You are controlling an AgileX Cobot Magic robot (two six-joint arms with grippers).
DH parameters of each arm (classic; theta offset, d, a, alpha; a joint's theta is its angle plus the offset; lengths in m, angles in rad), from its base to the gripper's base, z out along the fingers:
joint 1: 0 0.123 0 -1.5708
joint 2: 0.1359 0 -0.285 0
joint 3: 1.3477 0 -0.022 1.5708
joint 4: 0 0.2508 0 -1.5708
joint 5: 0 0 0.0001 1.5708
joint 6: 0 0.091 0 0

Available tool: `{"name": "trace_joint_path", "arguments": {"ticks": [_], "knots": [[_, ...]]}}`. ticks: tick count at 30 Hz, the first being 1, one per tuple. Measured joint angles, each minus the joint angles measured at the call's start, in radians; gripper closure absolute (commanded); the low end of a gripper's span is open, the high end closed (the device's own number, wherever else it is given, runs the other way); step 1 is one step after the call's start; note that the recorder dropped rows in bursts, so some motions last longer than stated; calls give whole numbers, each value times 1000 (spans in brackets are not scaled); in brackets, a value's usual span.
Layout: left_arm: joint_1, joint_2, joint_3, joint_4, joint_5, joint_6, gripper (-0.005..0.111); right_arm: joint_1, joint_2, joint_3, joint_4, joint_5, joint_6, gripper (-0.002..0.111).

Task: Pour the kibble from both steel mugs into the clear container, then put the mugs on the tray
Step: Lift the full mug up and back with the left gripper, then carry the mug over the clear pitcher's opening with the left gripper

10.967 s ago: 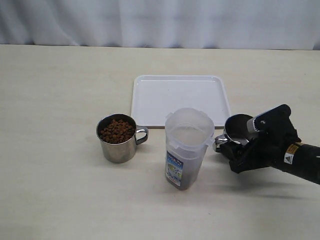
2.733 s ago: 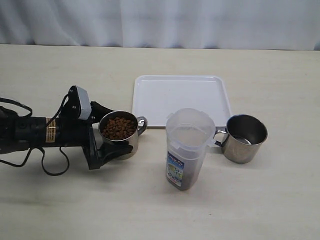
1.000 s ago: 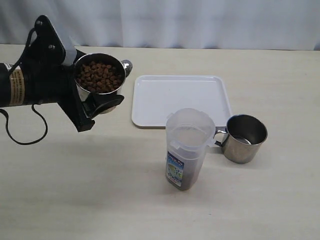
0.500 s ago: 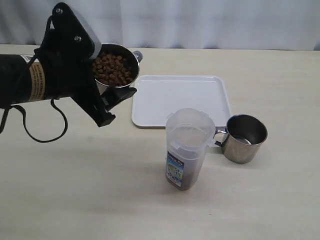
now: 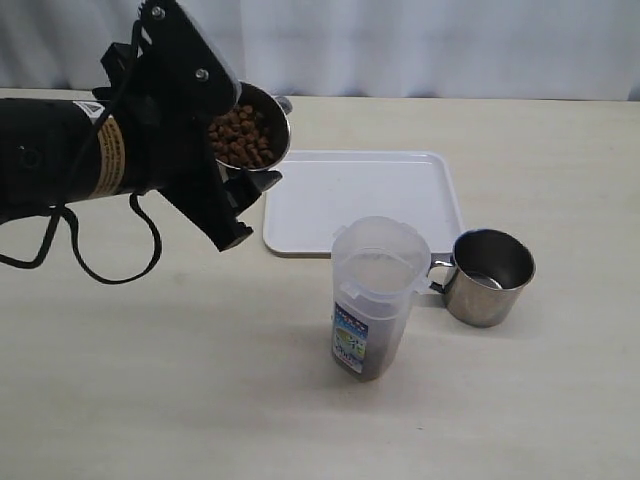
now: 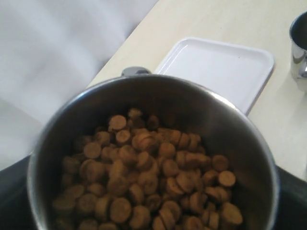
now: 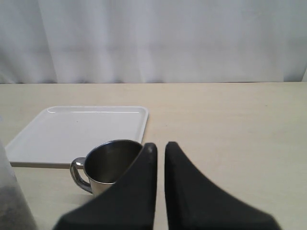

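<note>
**Full mug raised, upper left**

The left pincer [image 5: 232,160] grips the full mug [image 5: 268,128], tilted, kibble [image 5: 243,136] inside, above the desk [image 5: 150,380]. The jug [image 5: 375,300] stands centre, below the tray [image 5: 360,195]. The empty mug [image 5: 490,275] is lower right. The right pincer [image 7: 160,148] is closed.

Bright, even, diffuse light; faint soft shadow at base of clear container [image 5: 378,298]. Left wrist view: kibble [image 6: 148,182] dim, soft-focused; curtain [image 6: 57,48] overexposed.
</note>
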Motion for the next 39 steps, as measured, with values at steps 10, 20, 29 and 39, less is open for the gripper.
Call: {"name": "trace_joint_path", "arguments": {"ticks": [10, 20, 29, 39], "knots": [[-93, 0, -24, 19, 52, 0, 107, 0, 0, 0, 0, 0, 0, 104], [-188, 75, -75, 65, 169, 2, 107, 0, 0, 0, 0, 0, 0, 104], [-231, 113, -91, 118, 216, 2, 107, 0, 0, 0, 0, 0, 0, 104], [-314, 123, -137, 166, 296, 12, 107, 0, 0, 0, 0, 0, 0, 104]]}}
